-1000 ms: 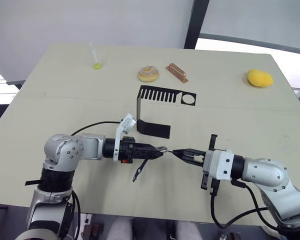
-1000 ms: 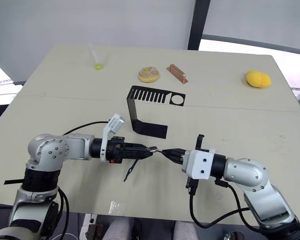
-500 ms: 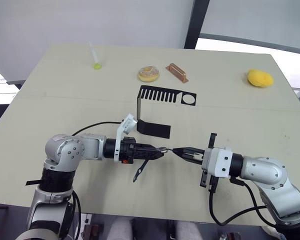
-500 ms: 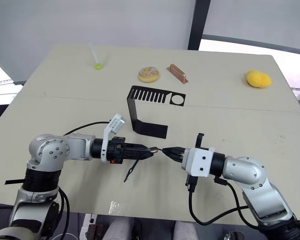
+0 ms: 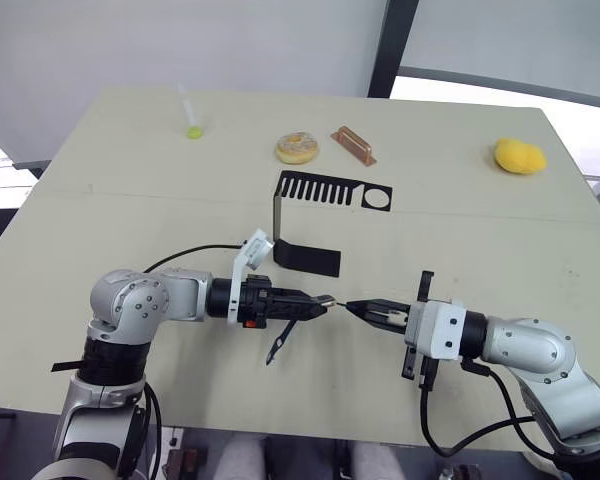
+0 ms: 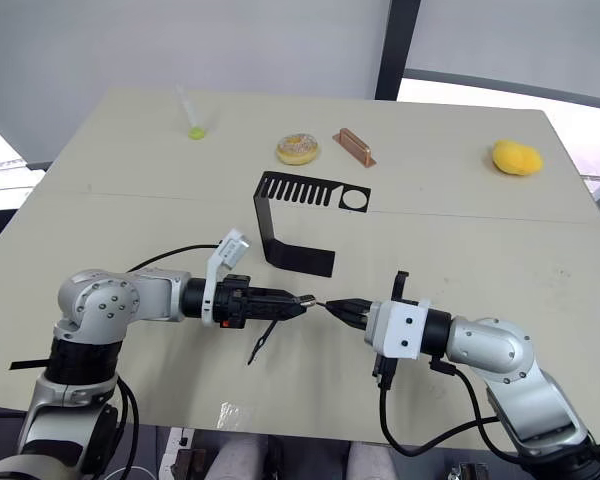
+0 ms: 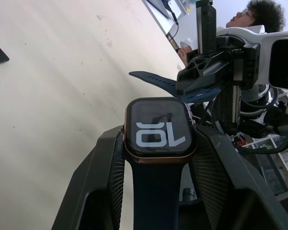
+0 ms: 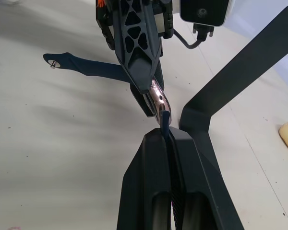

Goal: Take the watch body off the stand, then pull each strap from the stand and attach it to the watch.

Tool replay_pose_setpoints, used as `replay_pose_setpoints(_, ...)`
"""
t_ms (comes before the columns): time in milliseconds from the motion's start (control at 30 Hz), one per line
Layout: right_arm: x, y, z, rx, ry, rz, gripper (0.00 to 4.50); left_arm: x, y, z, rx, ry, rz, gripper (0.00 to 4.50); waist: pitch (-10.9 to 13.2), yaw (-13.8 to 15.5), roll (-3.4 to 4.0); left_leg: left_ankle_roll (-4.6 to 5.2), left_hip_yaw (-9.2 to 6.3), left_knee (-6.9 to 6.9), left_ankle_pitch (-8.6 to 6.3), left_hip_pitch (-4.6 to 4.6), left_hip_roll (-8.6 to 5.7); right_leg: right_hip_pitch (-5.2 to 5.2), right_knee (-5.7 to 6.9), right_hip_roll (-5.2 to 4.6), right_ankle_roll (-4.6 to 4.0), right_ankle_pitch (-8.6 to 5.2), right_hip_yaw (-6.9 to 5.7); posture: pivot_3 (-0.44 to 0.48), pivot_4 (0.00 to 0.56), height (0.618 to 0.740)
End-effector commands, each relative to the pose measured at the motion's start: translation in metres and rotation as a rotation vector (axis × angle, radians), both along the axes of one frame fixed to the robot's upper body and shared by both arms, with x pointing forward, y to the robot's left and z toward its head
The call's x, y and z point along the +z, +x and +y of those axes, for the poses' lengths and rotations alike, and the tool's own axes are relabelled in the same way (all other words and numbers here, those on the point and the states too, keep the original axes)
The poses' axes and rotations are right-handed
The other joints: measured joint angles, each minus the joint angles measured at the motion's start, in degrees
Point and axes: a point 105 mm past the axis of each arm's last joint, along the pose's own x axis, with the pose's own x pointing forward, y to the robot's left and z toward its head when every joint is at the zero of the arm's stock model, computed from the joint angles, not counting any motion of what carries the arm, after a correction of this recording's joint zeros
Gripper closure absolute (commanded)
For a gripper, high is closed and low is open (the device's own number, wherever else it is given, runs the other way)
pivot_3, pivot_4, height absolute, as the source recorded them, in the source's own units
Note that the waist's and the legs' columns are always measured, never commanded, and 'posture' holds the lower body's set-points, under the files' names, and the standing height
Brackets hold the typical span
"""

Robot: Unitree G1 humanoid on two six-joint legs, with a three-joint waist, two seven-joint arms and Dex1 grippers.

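One watch body (image 7: 157, 134), two straps (image 8: 86, 68), one stand (image 5: 310, 215)

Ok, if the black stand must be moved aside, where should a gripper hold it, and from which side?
Probably the top plate, at its solid end by the round hole. The stand is thin sheet metal bent in a C that opens to the robot's right, so jaws coming from the right could close above and below that plate. The comb slots look less firm to pinch.

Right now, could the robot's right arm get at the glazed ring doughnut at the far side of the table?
Probably not: the right gripper is shut on a navy strap at the watch body, and the doughnut lies far beyond the black stand.
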Motion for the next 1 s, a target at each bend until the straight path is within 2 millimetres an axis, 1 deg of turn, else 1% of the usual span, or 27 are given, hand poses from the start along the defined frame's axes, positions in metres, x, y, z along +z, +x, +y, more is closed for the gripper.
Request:
replay_pose_setpoints(33, 0.0054, -0.0037, 0.0028, 0.032, -0.003, -0.033, 4.50, 0.0075, -0.0034, -0.0022, -0.017, -0.020, -0.041, 2.91, 0.00, 0.00, 0.00, 0.00, 0.00, 0.00, 0.00, 0.00, 0.00, 0.00, 0.00, 0.00, 0.00, 0.00, -0.01, 0.000, 0.150, 0.740)
replay_pose_setpoints(467, 0.0064, -0.0010, 0.0070, 0.033, 0.015, -0.037, 4.50, 0.0065, -0.0065, -0.0025, -0.030, -0.013, -0.037, 2.91, 0.00, 0.02, 0.00, 0.00, 0.00, 0.00, 0.00, 0.00, 0.00, 0.00, 0.00, 0.00, 0.00, 0.00, -0.01, 0.000, 0.150, 0.740)
replay_pose_setpoints(1000, 0.0087, -0.0042, 0.0095, 0.055, 0.014, -0.039, 4.50, 0.0073, -0.0072, -0.0084, -0.033, -0.016, -0.044, 2.91, 0.00, 0.00, 0.00, 0.00, 0.00, 0.00, 0.00, 0.00, 0.00, 0.00, 0.00, -0.01, 0.00, 0.00, 0.00, 0.000, 0.150, 0.740)
